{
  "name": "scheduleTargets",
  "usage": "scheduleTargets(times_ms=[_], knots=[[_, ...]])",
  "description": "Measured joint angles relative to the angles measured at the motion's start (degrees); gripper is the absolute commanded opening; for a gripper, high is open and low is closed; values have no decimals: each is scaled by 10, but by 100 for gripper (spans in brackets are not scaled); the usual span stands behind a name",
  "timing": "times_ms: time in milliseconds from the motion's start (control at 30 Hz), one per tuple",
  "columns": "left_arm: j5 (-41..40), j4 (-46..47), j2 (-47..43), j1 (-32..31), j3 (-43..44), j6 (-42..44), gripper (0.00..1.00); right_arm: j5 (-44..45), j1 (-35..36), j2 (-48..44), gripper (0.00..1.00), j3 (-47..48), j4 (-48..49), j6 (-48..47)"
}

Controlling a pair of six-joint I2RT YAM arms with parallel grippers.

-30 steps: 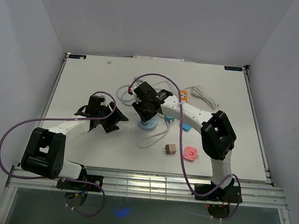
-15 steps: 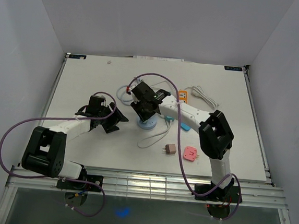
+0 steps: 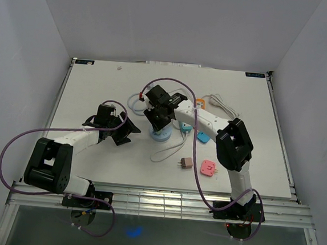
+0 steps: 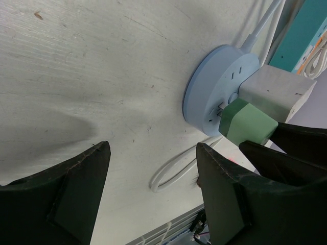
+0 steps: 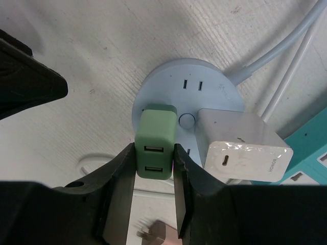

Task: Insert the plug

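The plug is a green two-port USB charger [image 5: 156,143] standing on the round pale-blue socket hub [image 5: 168,87], next to a white charger [image 5: 240,145] plugged into the same hub. My right gripper [image 5: 155,168] is shut on the green plug, one finger on each side. From the left wrist the green plug [image 4: 248,122] sits against the hub [image 4: 209,87] with its prongs still showing at the hub face. My left gripper [image 4: 153,173] hovers open over bare table to the left of the hub. From above, the hub [image 3: 161,135] lies under the right gripper [image 3: 157,121]; the left gripper [image 3: 129,130] waits beside it.
A brown plug [image 3: 185,163] and a pink plug [image 3: 208,168] lie on the table near the front. A teal power strip [image 3: 202,136] and an orange one [image 3: 200,104] lie right of the hub, with white cable loops [image 3: 169,152] around it.
The right arm's wrist has shifted slightly toward the back and rotated over the hub, still gripping the green plug. The left arm has stayed still.
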Motion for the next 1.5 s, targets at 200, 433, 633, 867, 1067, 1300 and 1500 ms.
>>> scheduleTargets(times_ms=[200,433,633,867,1067,1300,1500], knots=[[0,1,0,0,0,0,78,-24,-12,2,8,2,-1,3],[2,4,0,0,0,0,78,34,9,15,8,27,-27,17],[2,4,0,0,0,0,78,24,5,19,8,33,-32,10],[2,4,0,0,0,0,78,-50,-26,56,8,94,-86,6],[4,4,0,0,0,0,78,-33,-18,76,8,106,-93,12],[4,4,0,0,0,0,78,20,1,58,13,76,-66,17],[3,-5,-1,0,2,6,79,24,2,61,33,89,-74,26]])
